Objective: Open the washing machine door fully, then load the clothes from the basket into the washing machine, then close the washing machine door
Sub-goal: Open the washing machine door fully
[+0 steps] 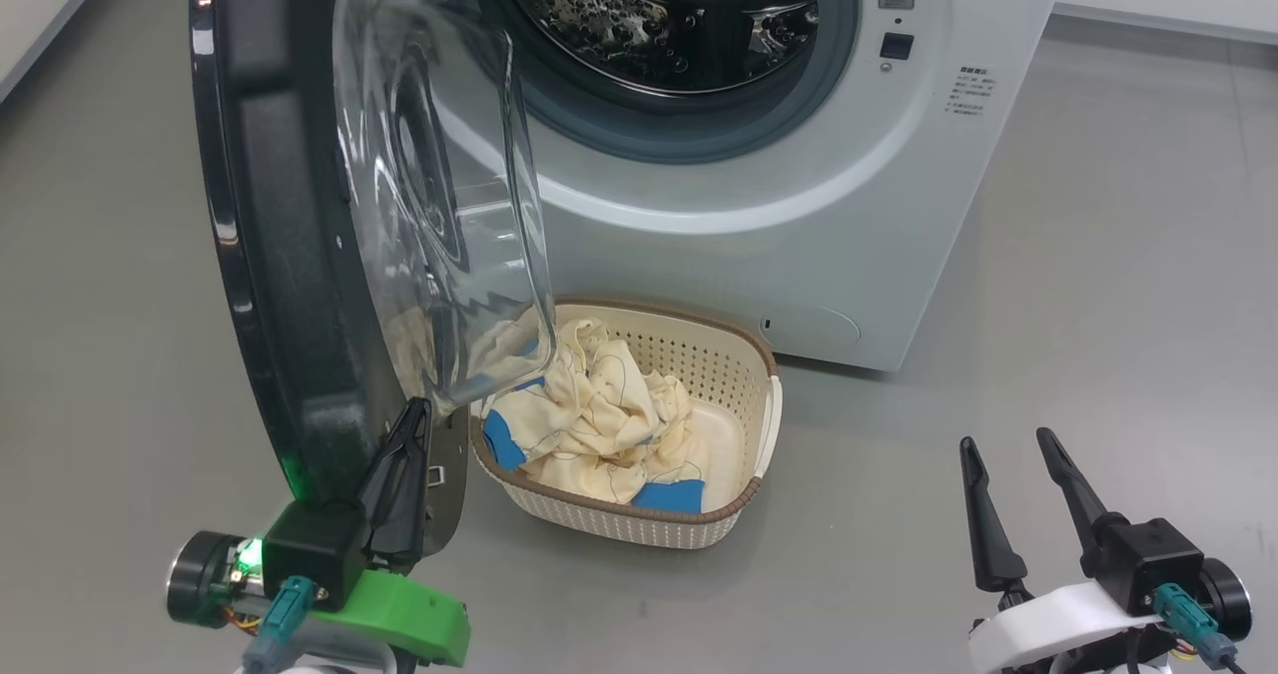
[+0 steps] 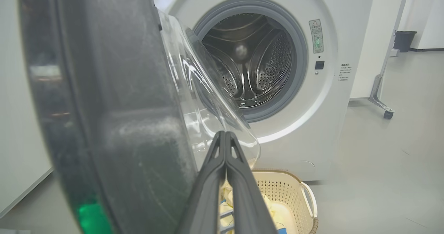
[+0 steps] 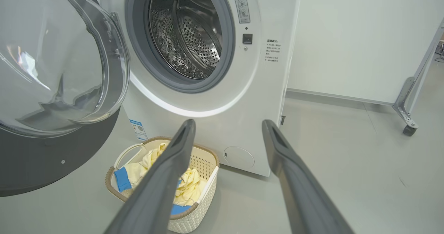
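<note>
The washing machine point(image 1: 799, 225) stands with its steel drum point(image 2: 249, 64) exposed. The washing machine door point(image 1: 270, 255) is swung out toward me on the left, its clear glass bowl point(image 1: 439, 205) hanging over the left end of the basket point(image 1: 699, 317). Cream-yellow clothes point(image 1: 589, 424) with blue patches lie heaped in the basket on the floor before the machine. My left gripper point(image 1: 414, 416) is shut and empty, its fingers lying against the lower inner edge of the door. My right gripper point(image 1: 1005, 441) is open, low at the right, well clear of the basket point(image 3: 208, 199).
Grey floor spreads to the right of the machine. A metal frame leg on a caster point(image 2: 381, 105) stands against the white wall right of the machine, with a dark bin point(image 2: 404, 40) further back. A blue label point(image 3: 138, 130) sits low on the machine's front.
</note>
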`<state>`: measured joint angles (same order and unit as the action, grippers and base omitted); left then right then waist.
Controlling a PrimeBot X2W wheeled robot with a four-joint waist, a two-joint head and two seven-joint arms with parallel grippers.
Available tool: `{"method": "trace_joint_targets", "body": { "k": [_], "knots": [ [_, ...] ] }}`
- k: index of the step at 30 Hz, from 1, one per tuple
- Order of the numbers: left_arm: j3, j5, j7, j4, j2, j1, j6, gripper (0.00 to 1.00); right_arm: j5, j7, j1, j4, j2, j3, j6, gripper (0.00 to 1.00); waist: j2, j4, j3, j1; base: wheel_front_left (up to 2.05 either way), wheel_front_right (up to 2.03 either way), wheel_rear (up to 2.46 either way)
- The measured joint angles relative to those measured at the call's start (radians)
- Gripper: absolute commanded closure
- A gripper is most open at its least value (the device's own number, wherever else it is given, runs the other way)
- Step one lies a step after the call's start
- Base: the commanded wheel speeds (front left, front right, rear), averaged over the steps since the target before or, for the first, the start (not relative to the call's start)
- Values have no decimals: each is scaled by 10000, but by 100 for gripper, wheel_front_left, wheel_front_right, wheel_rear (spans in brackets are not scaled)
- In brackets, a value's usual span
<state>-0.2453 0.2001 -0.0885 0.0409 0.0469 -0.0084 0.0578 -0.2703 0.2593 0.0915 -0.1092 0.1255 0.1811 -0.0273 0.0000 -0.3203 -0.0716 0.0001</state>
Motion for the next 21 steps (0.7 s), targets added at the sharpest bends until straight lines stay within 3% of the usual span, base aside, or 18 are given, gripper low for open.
{"method": "trace_joint_targets", "body": {
  "k": [21],
  "knots": [
    [1193,362,-583,-537,-2,49,320,100,251,0,-12,46,-23,-84,261,0,0,-877,-232,0,0,0,0]
  ]
}}
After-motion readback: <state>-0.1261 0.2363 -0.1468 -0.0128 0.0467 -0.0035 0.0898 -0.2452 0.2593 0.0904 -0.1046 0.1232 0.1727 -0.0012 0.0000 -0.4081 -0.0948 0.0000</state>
